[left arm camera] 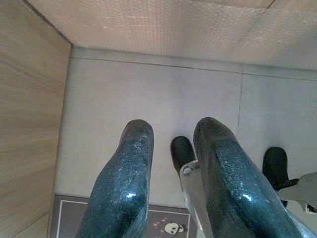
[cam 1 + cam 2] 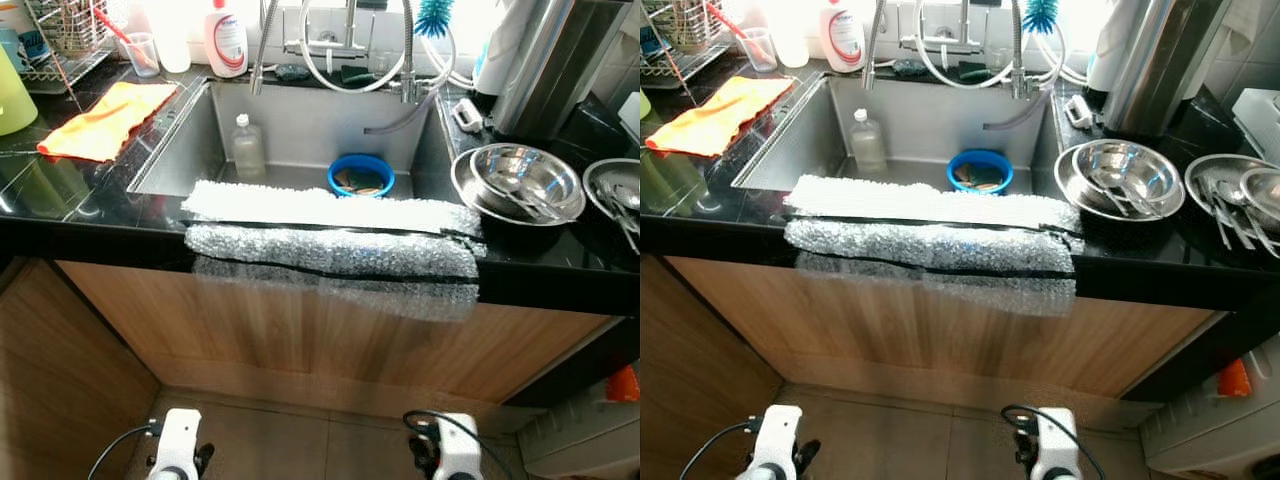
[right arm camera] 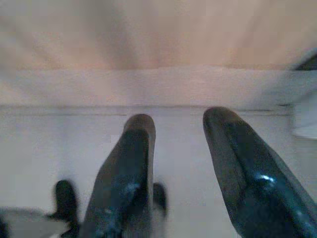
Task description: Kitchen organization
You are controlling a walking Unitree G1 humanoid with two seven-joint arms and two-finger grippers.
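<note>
Black fingers of the left gripper [image 1: 171, 144] pointed down at the pale tiled floor [image 1: 148, 94], parted with a gap between them and holding nothing; the right gripper [image 3: 183, 144] hung likewise, fingers spread and empty, over the same floor before the wooden cabinet front [image 2: 300, 330]. Both arms hung low at the robot's sides. Up and ahead of the grippers, a sheet of bubble wrap [image 2: 330, 250] lay draped over the black counter edge. Beyond it sat the steel sink [image 2: 300, 125], holding a blue bowl [image 2: 361, 175] with brownish contents too unclear to name and a clear plastic bottle [image 2: 247, 147] standing upright. Ahead of the right gripper, stacked steel bowls [image 2: 520, 182] rested on the counter with utensils inside. Ahead of the left gripper, an orange cloth [image 2: 108, 118] lay flat on the counter. Farthest back, a white dispenser bottle [image 2: 226, 40] with a red label stood by the faucet; its writing was unreadable.
</note>
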